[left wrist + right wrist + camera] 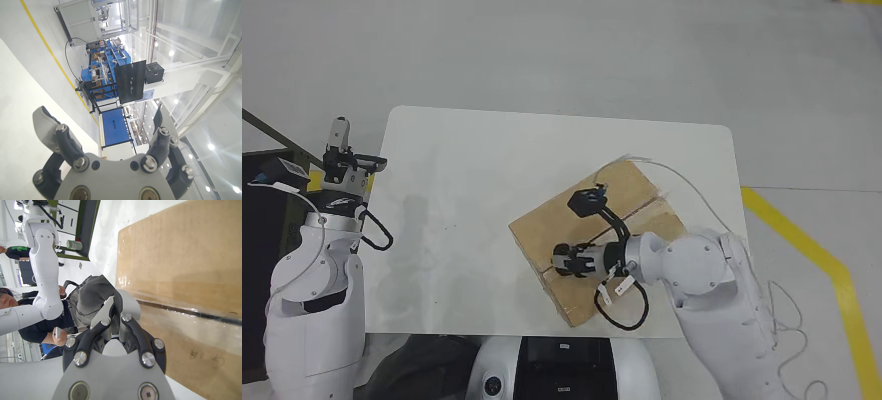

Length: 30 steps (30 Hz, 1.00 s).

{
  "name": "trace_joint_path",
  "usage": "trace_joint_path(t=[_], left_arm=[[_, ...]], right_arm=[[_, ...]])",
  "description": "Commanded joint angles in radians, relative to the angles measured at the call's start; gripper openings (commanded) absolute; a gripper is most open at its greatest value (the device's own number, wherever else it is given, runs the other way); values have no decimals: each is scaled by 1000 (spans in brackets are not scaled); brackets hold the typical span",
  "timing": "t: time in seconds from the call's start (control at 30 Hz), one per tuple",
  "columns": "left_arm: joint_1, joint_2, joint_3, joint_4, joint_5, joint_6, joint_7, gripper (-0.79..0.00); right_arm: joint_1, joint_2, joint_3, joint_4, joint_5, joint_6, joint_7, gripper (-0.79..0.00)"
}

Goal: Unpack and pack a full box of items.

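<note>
Now the right claw, pinched shut by the taped seam of the closed box, should probably score straight along it, while the left claw sits wide and empty.

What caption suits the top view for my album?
Right hand shut over the closed cardboard box on a white table; left hand open beside the table.

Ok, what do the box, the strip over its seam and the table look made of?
Box: brown cardboard, matte, with scuffs and pen marks. Strip: likely clear plastic tape, glossy; it glints along the seam. Table: white, smooth, faint sheen; laminate or painted board, cannot tell which.
</note>
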Motion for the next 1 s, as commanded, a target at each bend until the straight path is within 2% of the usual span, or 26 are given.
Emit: trace_joint_path(t=[0.0,0.23,0.47,0.7,0.97], left_arm=[[0,0,0,0,0,0,0,0],[0,0,0,0,0,0,0,0],[0,0,0,0,0,0,0,0],[0,0,0,0,0,0,0,0],[0,0,0,0,0,0,0,0]], right_arm=[[15,-1,-18,33,16,14,-13,-785],[79,-6,-88,123,58,59,-23,-785],[97,-2,-132,159,86,80,-19,-785],[113,3,-140,197,105,125,-44,-785],[104,15,-110,198,178,102,-70,-785]])
